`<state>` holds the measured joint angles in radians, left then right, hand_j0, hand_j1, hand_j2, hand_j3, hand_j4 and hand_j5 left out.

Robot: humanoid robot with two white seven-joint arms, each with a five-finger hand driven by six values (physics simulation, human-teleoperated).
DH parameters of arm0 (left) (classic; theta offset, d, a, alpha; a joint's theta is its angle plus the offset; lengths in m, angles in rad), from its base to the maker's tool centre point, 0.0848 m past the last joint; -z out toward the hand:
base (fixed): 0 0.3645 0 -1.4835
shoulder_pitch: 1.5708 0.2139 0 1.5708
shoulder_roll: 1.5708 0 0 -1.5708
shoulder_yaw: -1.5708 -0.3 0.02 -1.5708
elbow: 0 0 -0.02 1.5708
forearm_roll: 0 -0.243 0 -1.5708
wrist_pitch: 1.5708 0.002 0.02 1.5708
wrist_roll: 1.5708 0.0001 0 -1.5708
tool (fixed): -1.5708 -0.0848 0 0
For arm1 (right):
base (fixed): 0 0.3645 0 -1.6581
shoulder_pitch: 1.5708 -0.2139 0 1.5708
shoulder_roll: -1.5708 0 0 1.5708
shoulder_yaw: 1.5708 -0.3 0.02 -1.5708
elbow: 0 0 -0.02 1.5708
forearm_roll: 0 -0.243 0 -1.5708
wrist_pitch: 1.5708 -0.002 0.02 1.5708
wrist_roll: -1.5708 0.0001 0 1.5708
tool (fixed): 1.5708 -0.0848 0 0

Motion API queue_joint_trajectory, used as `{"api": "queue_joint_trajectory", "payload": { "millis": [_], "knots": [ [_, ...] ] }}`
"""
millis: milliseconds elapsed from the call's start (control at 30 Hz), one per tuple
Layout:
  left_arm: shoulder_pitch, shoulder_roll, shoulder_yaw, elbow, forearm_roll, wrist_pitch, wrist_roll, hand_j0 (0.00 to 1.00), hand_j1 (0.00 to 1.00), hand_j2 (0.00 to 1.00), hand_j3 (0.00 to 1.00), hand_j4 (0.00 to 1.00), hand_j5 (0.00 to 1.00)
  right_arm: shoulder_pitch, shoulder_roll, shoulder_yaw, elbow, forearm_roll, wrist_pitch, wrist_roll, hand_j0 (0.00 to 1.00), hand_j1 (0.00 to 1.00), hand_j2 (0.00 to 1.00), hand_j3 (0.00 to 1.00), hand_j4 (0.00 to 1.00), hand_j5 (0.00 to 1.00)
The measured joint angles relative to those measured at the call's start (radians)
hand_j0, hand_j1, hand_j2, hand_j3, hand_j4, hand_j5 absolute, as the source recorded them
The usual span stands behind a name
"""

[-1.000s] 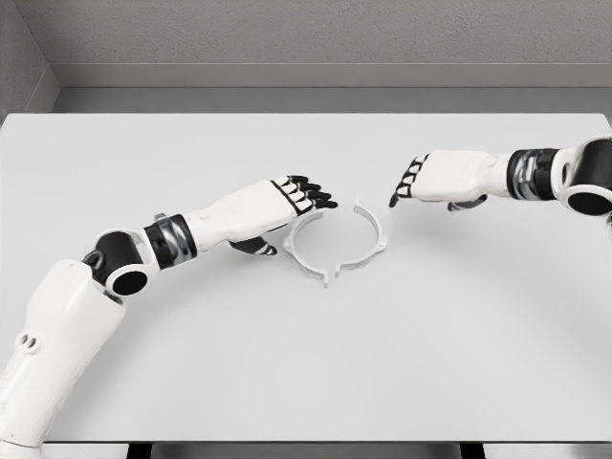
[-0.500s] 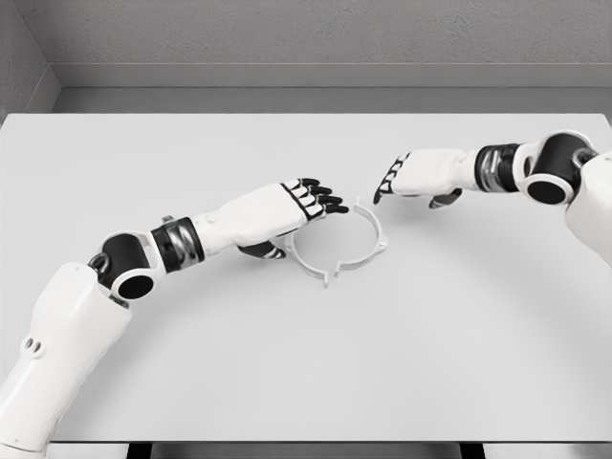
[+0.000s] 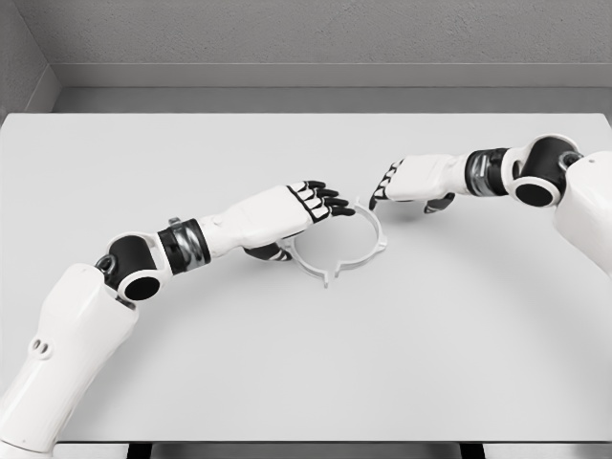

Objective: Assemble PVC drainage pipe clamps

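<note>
Nearest, mid-table [image 3: 143, 172] — white clamp ring [image 3: 337, 251], lying flat. Over its left rim, left hand [image 3: 304, 203] with fingers extended, holding nothing. Beyond, just past the ring's upper right edge — right hand [image 3: 402, 182], fingers loosely spread, empty.

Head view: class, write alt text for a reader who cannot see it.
Two white robot arms reach toward a white ring-shaped pipe clamp lying on a white table. The left robot hand hovers open over the clamp's left side; the right robot hand, also open, sits just beyond its upper right.
</note>
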<state>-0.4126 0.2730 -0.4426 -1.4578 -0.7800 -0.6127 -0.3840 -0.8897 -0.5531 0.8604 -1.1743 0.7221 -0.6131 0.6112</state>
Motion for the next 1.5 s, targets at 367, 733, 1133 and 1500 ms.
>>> {"api": "queue_joint_trajectory", "payload": {
  "millis": [367, 733, 1133, 1500],
  "knots": [
    [-0.020, 0.011, 0.012, 0.014, 0.005, 0.000, 0.000, 1.00, 1.00, 1.00, 1.00, 1.00, 1.00, -0.002, 0.009, 0.009, -0.005, -0.007, 0.018, -0.003, 0.84, 0.84, 0.84, 0.84, 0.84, 0.84],
    [-0.040, 0.109, 0.069, 0.017, 0.016, 0.000, 0.001, 1.00, 1.00, 1.00, 1.00, 1.00, 1.00, -0.006, 0.012, 0.020, -0.011, -0.001, 0.011, -0.002, 0.84, 0.84, 0.84, 0.84, 0.84, 0.84],
    [-0.044, 0.131, 0.076, 0.018, 0.017, 0.000, 0.001, 1.00, 1.00, 1.00, 1.00, 1.00, 1.00, -0.008, 0.014, 0.035, -0.038, 0.000, 0.001, 0.000, 0.84, 0.84, 0.84, 0.84, 0.84, 0.84],
    [-0.044, 0.146, 0.075, 0.018, 0.034, 0.000, 0.003, 1.00, 1.00, 1.00, 1.00, 1.00, 1.00, -0.009, -0.047, 0.024, -0.047, -0.012, 0.000, 0.000, 0.84, 0.84, 0.84, 0.84, 0.84, 0.84]
  ]
}}
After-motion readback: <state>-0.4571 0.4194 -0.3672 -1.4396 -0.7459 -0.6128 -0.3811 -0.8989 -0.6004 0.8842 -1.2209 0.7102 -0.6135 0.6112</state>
